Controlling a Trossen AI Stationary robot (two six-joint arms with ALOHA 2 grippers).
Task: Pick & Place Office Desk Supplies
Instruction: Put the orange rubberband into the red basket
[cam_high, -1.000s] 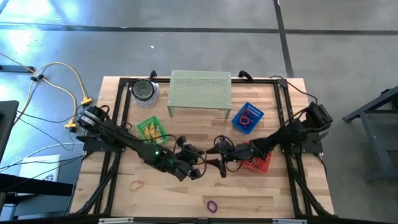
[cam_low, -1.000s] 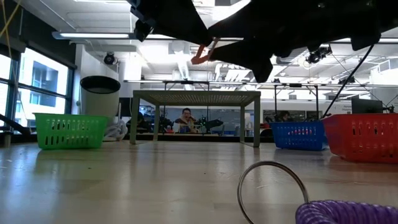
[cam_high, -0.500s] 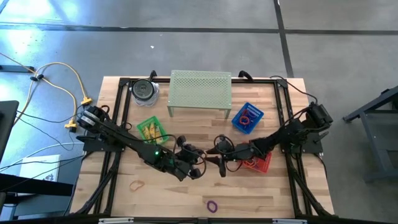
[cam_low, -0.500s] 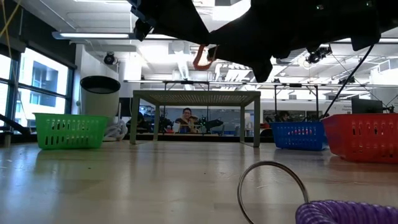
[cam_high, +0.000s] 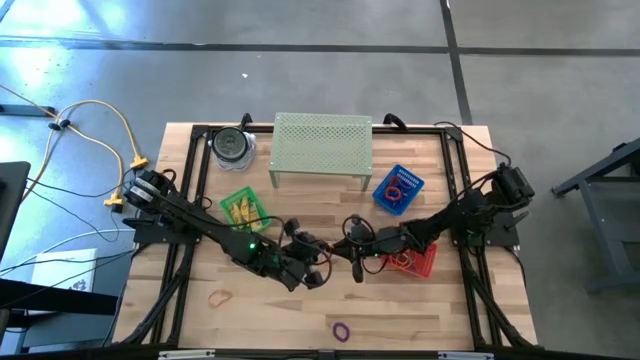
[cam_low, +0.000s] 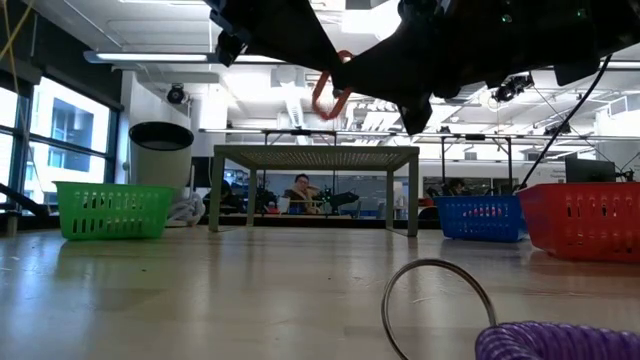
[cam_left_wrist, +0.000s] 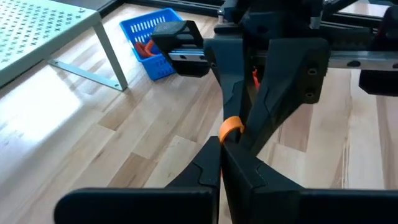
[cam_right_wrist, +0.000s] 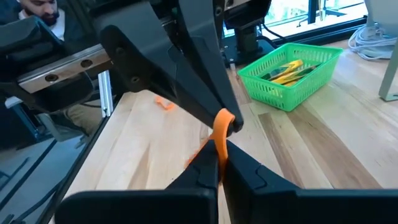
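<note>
Above mid-table, an orange band (cam_right_wrist: 221, 130) hangs in the air, pinched from both sides! Left gripper (cam_left_wrist: 221, 146) has its fingers clamped together on it, and right gripper (cam_right_wrist: 219, 155) has snapped closed on the same loop, tips nose to nose. Seen from table height, the band curls up between the two dark claws. Down on the wood, an orange-tan loop (cam_high: 219, 297) lies near the front left, a purple band (cam_high: 342, 329) sits at the front edge. Behind them: green basket (cam_high: 242, 209) with yellow pieces, blue basket (cam_high: 398, 189) holding red bands, red basket (cam_high: 414, 262) under the right arm.
</note>
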